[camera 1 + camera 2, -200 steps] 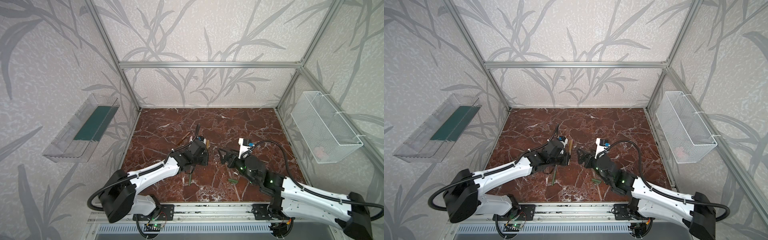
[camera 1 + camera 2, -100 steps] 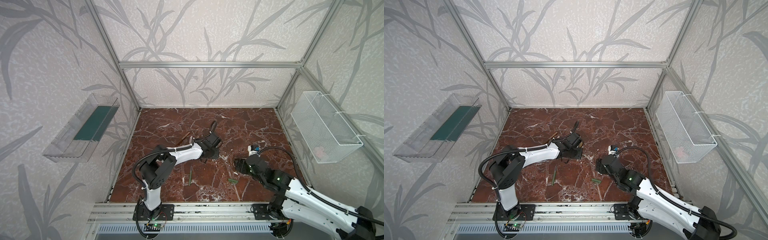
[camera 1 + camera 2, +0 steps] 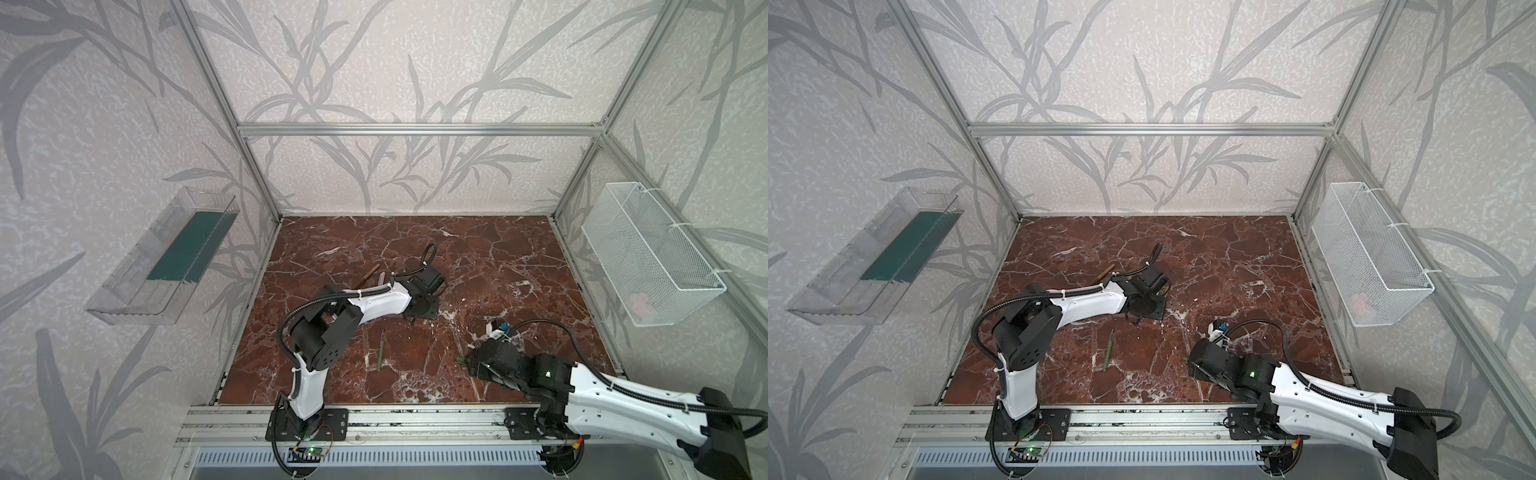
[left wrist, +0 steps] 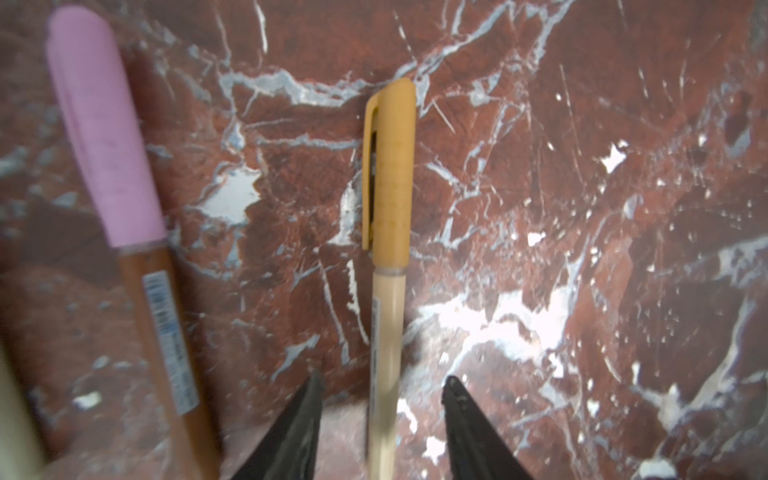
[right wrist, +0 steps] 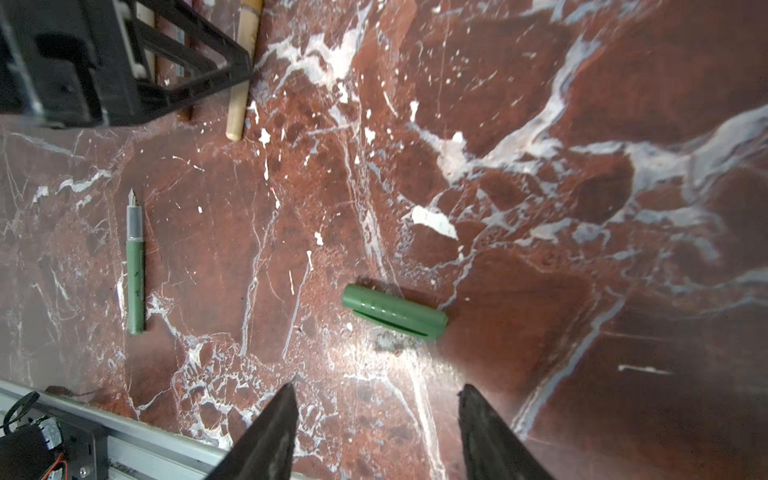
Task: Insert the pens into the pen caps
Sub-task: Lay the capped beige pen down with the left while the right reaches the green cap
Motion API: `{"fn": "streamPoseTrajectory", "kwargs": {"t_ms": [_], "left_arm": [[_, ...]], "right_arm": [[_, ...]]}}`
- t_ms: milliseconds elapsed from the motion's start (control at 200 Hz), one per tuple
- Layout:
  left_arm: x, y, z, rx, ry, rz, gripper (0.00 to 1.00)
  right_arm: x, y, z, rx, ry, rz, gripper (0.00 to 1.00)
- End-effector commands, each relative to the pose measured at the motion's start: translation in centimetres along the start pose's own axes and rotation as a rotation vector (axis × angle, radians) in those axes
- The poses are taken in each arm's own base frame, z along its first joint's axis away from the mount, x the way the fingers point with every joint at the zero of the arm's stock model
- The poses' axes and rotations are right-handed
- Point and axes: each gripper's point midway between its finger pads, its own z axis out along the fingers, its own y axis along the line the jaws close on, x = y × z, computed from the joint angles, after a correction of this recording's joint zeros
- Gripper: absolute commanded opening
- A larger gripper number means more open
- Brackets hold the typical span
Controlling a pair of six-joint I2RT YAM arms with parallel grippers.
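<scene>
Gold-tan pen (image 4: 386, 353) wears gold-tan cap (image 4: 392, 174), lies on table (image 4: 582, 208) between parted jaws of left gripper (image 4: 381, 377), not gripped; likely finished. Right gripper (image 5: 377, 386) half open, empty, poised over green cap (image 5: 395, 312), probably next pick; bare green pen (image 3: 381, 349) at cap's 9 o'clock.

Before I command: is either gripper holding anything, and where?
Nothing. The left gripper is open around the capped tan pen, not touching; the right gripper is open near the green cap.

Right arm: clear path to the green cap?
Probably yes. The right gripper hangs open just short of the green cap, which lies alone on the table; nothing sits between them.
</scene>
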Motion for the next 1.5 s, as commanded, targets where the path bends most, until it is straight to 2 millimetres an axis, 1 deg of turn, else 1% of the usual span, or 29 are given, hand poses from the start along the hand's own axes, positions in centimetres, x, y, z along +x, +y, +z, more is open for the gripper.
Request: {"fn": "streamPoseTrajectory", "kwargs": {"t_ms": [0, 90, 160, 245, 315, 355, 445, 540, 670, 800, 890, 955, 1015, 1145, 1169, 1184, 1299, 1409, 1494], "left_arm": [[-0.7, -0.4, -3.9, 0.049, -0.064, 0.0, 0.58], [-0.6, 0.0, -6.5, 0.069, -0.12, -0.009, 0.59], [-0.4, 0.6, -8.4, 0.068, -0.162, -0.018, 0.6], [0.0, 1.4, -10.7, 0.078, -0.22, -0.039, 0.61], [0.7, 2.0, -12.2, 0.101, -0.263, -0.062, 0.61], [1.1, 2.3, -13.0, 0.119, -0.288, -0.074, 0.61], [2.2, 3.3, -15.0, 0.147, -0.352, -0.108, 0.61], [3.6, 4.9, -16.8, 0.14, -0.387, -0.135, 0.62], [5.2, 6.8, -19.0, 0.116, -0.423, -0.155, 0.63], [6.2, 8.0, -19.7, 0.099, -0.438, -0.17, 0.64], [6.5, 8.1, -19.5, 0.096, -0.434, -0.174, 0.64], [6.4, 8.1, -19.3, 0.096, -0.43, -0.174, 0.64], [6.4, 7.9, -19.0, 0.097, -0.423, -0.173, 0.64], [6.3, 7.8, -18.6, 0.095, -0.415, -0.17, 0.64], [6.2, 7.7, -18.6, 0.096, -0.416, -0.17, 0.64], [6.2, 7.7, -18.5, 0.096, -0.416, -0.17, 0.64], [6.1, 7.6, -18.6, 0.098, -0.417, -0.167, 0.64], [6.0, 7.7, -18.8, 0.095, -0.424, -0.167, 0.64], [6.0, 7.8, -18.8, 0.095, -0.427, -0.167, 0.64]], "right_arm": [[1.5, 0.4, 1.1, 0.002, 0.039, 0.061, 0.6], [1.8, 1.3, 1.2, 0.006, 0.029, 0.036, 0.59], [1.9, 1.7, 1.2, 0.012, 0.012, 0.022, 0.6], [2.2, 1.8, 2.2, -0.002, 0.012, 0.05, 0.6], [2.3, 1.5, 3.4, -0.023, -0.014, 0.081, 0.59], [2.0, 1.3, 4.0, -0.018, -0.028, 0.086, 0.59], [1.5, 1.4, 4.9, -0.001, -0.022, 0.069, 0.58], [0.8, 1.7, 5.5, 0.02, -0.038, 0.049, 0.58], [-0.5, 1.3, 6.1, 0.069, -0.055, 0.019, 0.58], [-1.9, 0.3, 5.9, 0.181, -0.068, -0.065, 0.58], [-2.8, -0.6, 5.4, 0.278, -0.074, -0.109, 0.59], [-3.1, -1.2, 5.0, 0.324, -0.078, -0.124, 0.61], [-3.1, -1.5, 4.9, 0.327, -0.084, -0.116, 0.63], [-2.7, -1.9, 5.1, 0.296, -0.081, -0.091, 0.64], [-2.5, -1.9, 5.2, 0.286, -0.076, -0.09, 0.64], [-3.1, -2.3, 5.3, 0.292, -0.081, -0.062, 0.64], [-3.1, -2.7, 6.2, 0.252, -0.065, -0.021, 0.64], [-3.7, -2.2, 6.5, 0.224, -0.07, -0.022, 0.65], [-4.5, -1.7, 6.8, 0.203, -0.076, -0.023, 0.66]]}}
